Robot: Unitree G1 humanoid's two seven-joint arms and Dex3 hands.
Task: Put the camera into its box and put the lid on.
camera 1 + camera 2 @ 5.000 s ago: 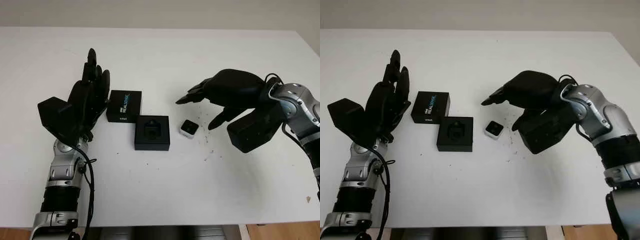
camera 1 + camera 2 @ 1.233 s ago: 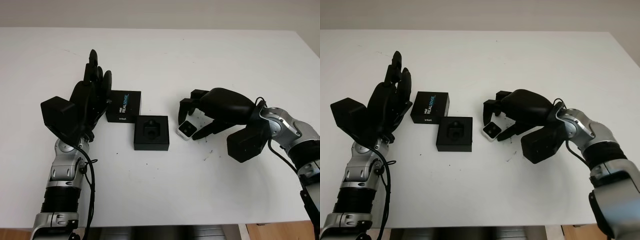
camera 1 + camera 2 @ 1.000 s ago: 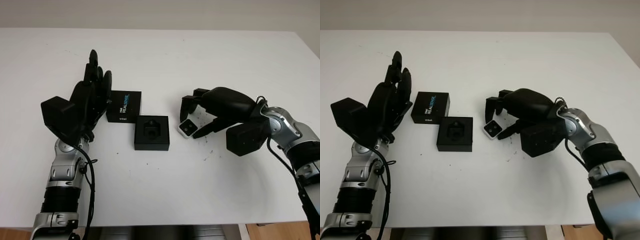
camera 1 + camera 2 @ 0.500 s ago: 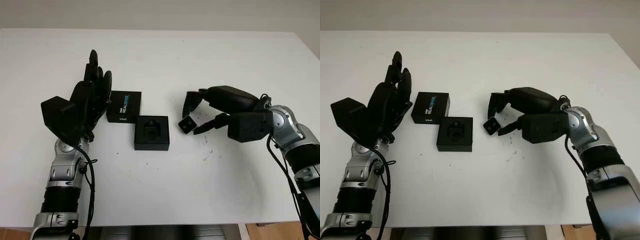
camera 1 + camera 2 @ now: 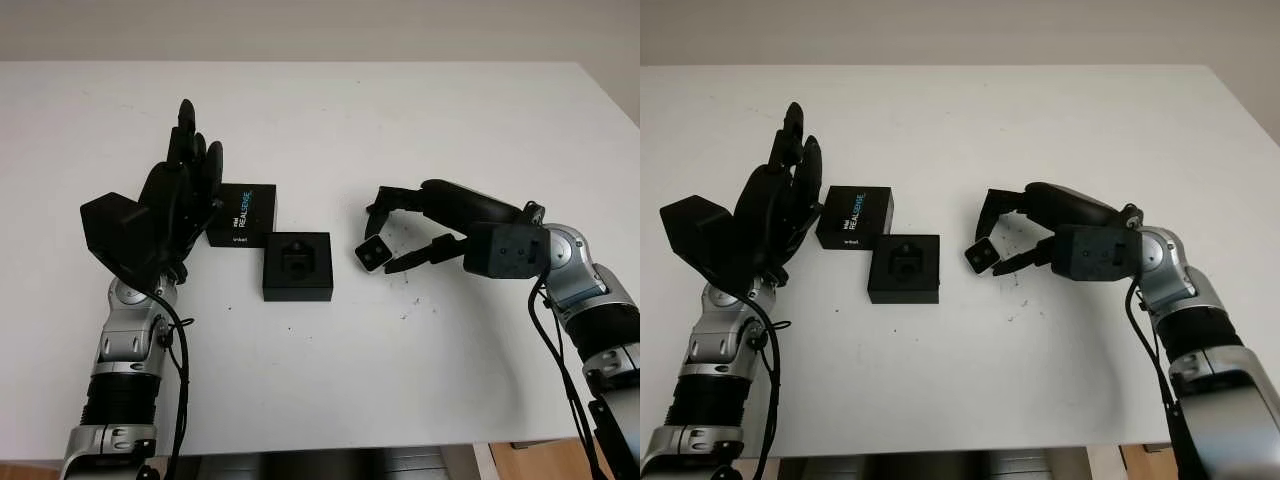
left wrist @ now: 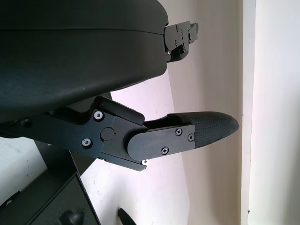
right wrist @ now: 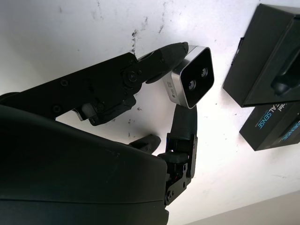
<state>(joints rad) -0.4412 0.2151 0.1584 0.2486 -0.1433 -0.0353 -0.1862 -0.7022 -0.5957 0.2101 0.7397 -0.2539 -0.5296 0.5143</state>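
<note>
Holding the camera (image 5: 375, 254) pinched in its fingers, the right hand (image 5: 430, 222) hung just beside the open box (image 5: 297, 267); left hand (image 5: 170, 205) was open by the lid (image 5: 240, 215).

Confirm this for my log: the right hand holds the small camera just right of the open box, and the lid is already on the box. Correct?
Not quite. The right hand does hold the camera just right of the open box, but the lid is off, lying on the table beside the box's far left corner, next to the open left hand. The left eye view shows it.
</note>
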